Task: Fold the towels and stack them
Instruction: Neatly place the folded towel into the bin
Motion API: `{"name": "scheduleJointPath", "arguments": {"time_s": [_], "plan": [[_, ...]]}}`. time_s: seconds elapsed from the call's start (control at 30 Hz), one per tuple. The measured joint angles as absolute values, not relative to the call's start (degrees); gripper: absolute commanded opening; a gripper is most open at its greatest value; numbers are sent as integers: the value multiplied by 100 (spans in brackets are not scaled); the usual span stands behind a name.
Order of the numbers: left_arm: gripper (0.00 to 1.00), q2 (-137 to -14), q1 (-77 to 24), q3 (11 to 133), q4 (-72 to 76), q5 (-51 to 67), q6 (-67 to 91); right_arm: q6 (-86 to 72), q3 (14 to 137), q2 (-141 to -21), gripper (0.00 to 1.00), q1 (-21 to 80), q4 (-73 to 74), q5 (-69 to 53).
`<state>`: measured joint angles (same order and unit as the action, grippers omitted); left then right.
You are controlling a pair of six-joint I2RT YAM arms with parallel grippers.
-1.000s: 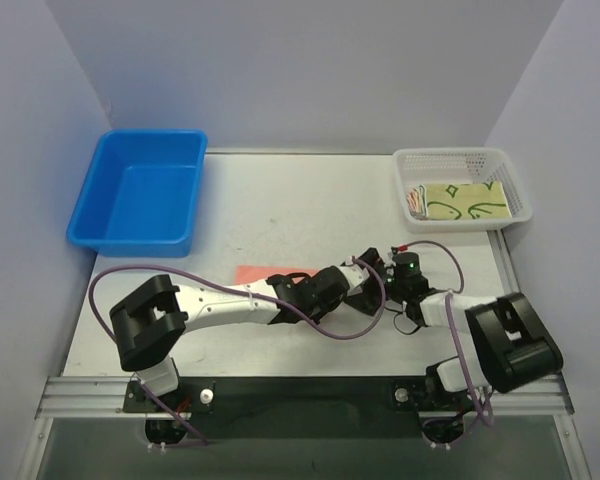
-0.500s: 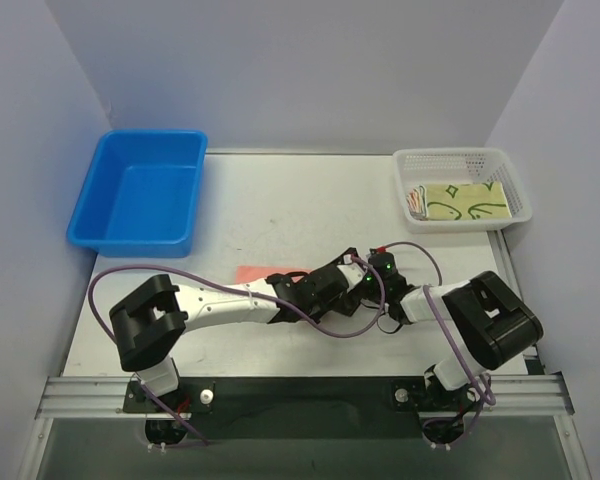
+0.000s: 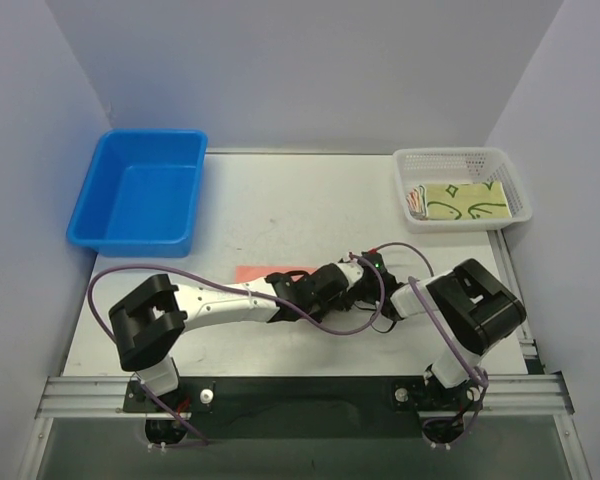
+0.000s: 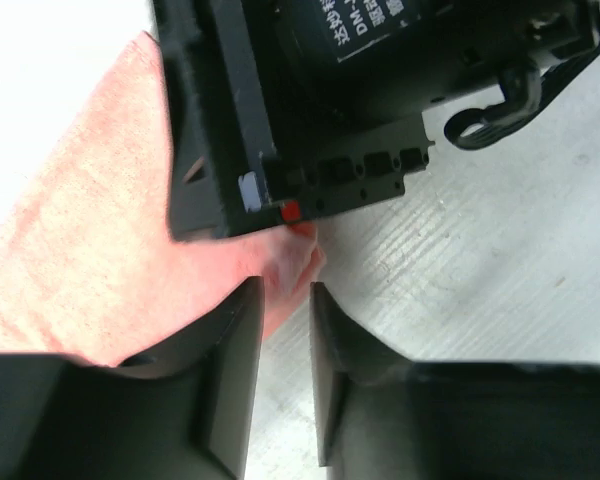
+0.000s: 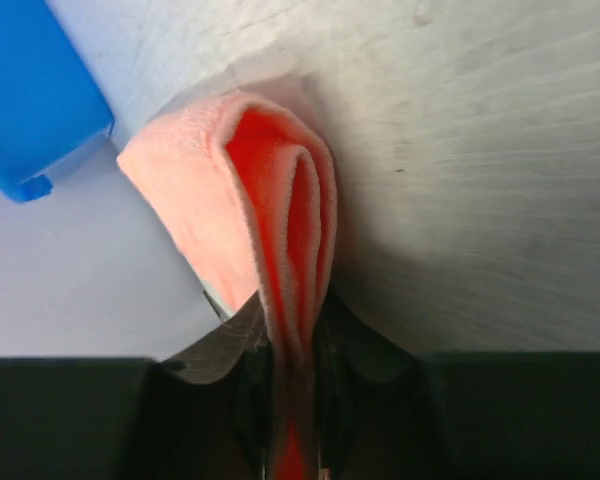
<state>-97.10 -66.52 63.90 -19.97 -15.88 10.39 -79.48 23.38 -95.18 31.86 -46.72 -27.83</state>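
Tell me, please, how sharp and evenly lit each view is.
Top external: sharp, evenly lit, soft shadows. Left wrist: table blown out white at upper left, left gripper dark. Right wrist: towel glows saturated red in its fold, right gripper dark and blurred.

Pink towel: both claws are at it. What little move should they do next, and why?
Probably the left should draw away while the right keeps hold of the towel, to make the fold. The right gripper is shut on the towel, which is doubled over there. The left gripper is open, not holding the towel, and the rest lies flat on the table.
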Motion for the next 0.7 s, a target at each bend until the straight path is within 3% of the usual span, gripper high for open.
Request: {"name": "scheduleJointPath", "arguments": {"time_s": [0.07, 0.1, 0.33, 0.7], "plan": [[64, -9657, -6652, 6390, -2034, -1577, 1120, -7754, 2388, -9515, 2, 3179, -4348, -2727], [72, -9603, -6652, 6390, -2047, -1575, 1153, -7603, 2462, -9496, 0, 3155, -4187, -2724], [97, -8731, -6320, 6410, -2165, -1393, 1413, -5964, 3514, -9406, 0, 2867, -2296, -2515], [98, -6517, -3708, 5848, -2515, -1087, 1496, -3011, 6114, -9413, 0, 1649, 683, -1949]]}}
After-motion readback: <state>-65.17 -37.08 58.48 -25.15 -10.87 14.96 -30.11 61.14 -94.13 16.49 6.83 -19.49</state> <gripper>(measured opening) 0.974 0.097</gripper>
